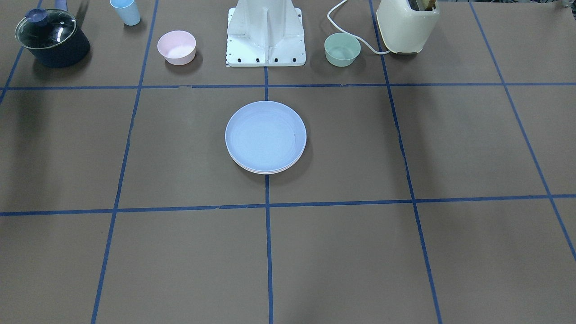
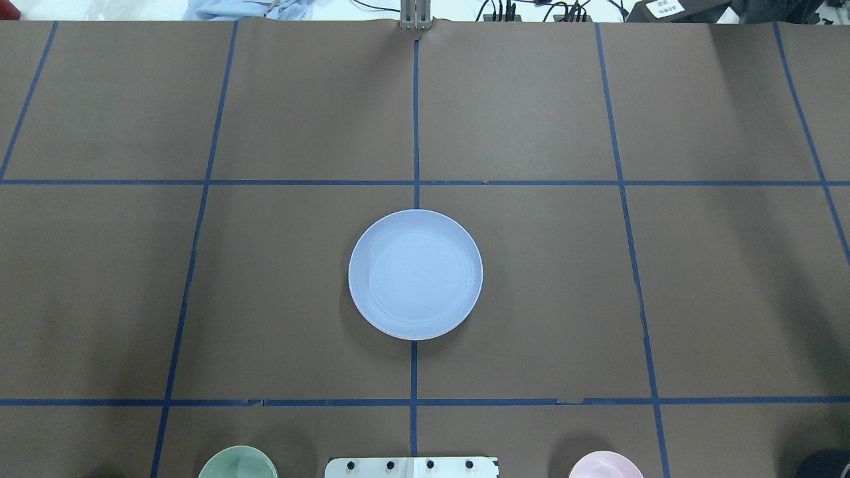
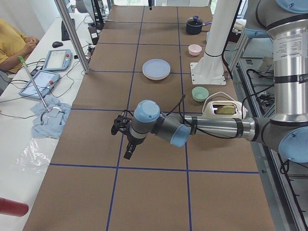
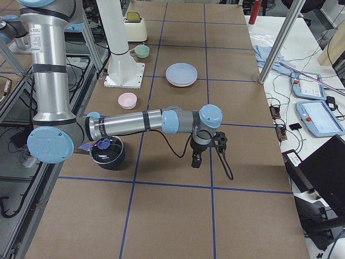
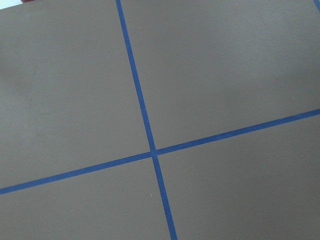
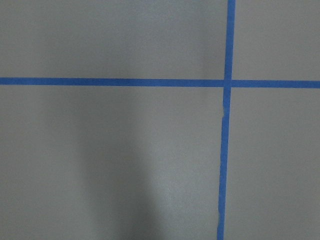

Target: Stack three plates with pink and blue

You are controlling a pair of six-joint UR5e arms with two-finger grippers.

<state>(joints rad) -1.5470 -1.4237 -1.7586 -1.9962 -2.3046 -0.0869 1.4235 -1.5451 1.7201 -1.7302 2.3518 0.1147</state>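
A: Nearest the robot, what stands along its edge of the worktop?

B: The robot base (image 1: 265,36), with a pink bowl (image 1: 176,47) on one side and a green bowl (image 1: 342,49) on the other. A lidded pot (image 1: 53,38) and a blue cup (image 1: 126,11) sit toward the right end, and a toaster (image 1: 407,27) toward the left.

A: And the arms?

B: The left gripper (image 3: 129,153) hangs over the left end and the right gripper (image 4: 196,161) over the right end. Both are above bare surface, well apart from the plates. Only the side views show them, and the fingers of both are wide open.

A: The plates?

B: They form one stack (image 1: 265,137) in the middle of the worktop, on the centre tape line. The blue plate (image 2: 415,273) is on top, and pale rims (image 1: 266,171) show under it on the operators' side. The stacking looks done.

A: How would they handle?

B: Probably light and stiff, and matte, so not very slippery. They are shallow, so the raised rim is the only hold, with one finger inside and one outside. Nested plates might lift together.

A: The surface, and beyond?

B: A flat brown paper cover (image 2: 531,299) gridded with blue tape (image 2: 415,119). Past the far edge is an operators' bench with pendants (image 3: 57,58), a cloth (image 3: 50,118) and a seated person (image 3: 12,43).
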